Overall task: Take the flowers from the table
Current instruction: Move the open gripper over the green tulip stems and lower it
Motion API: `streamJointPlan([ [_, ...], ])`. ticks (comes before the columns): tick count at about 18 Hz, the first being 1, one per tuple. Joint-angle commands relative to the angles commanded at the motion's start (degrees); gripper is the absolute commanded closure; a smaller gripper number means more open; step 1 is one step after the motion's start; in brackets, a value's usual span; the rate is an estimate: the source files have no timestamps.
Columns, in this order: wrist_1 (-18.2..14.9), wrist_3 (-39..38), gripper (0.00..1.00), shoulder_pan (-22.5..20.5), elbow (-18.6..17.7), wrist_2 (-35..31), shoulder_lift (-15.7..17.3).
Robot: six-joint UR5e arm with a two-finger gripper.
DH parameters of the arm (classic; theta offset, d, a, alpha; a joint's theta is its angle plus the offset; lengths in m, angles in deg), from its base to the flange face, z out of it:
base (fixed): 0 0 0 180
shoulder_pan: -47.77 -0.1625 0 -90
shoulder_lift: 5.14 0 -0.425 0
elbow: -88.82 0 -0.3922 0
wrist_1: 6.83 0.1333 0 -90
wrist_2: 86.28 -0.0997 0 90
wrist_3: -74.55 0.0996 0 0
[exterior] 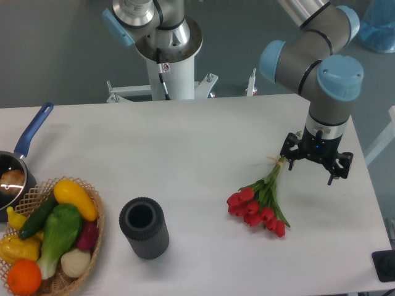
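Note:
The flowers [259, 206], a small bunch of red tulips with green stems and leaves, lie on the white table [185, 160] at the right. The blooms point to the front and the stem ends point to the back right. My gripper [315, 165] points down over the table just right of the stem ends. Its black fingers are spread apart with nothing between them. As for the left finger [289, 155] and the stem tips, I cannot tell how high it is over them or whether they touch.
A black ribbed cylinder [144, 227] stands at the front centre. A wicker basket [92, 237] of colourful vegetables sits at the front left. A pot with a blue handle [24, 145] is at the left edge. The arm's white base [176, 71] stands behind the table.

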State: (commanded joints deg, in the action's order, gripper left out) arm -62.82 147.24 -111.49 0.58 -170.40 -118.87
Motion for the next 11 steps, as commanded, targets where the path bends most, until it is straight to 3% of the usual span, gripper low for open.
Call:
streamJointPlan([
  [5, 1.4, -0.1, 0.0, -1.1, -0.8, 3.4, 0.1],
  [8, 2.1, -0.1, 0.0, -2.0, -4.5, 5.9, 0.2],
  [11, 4.9, 1.2, 0.0, -2.6, -10.3, 5.7, 1.9],
])
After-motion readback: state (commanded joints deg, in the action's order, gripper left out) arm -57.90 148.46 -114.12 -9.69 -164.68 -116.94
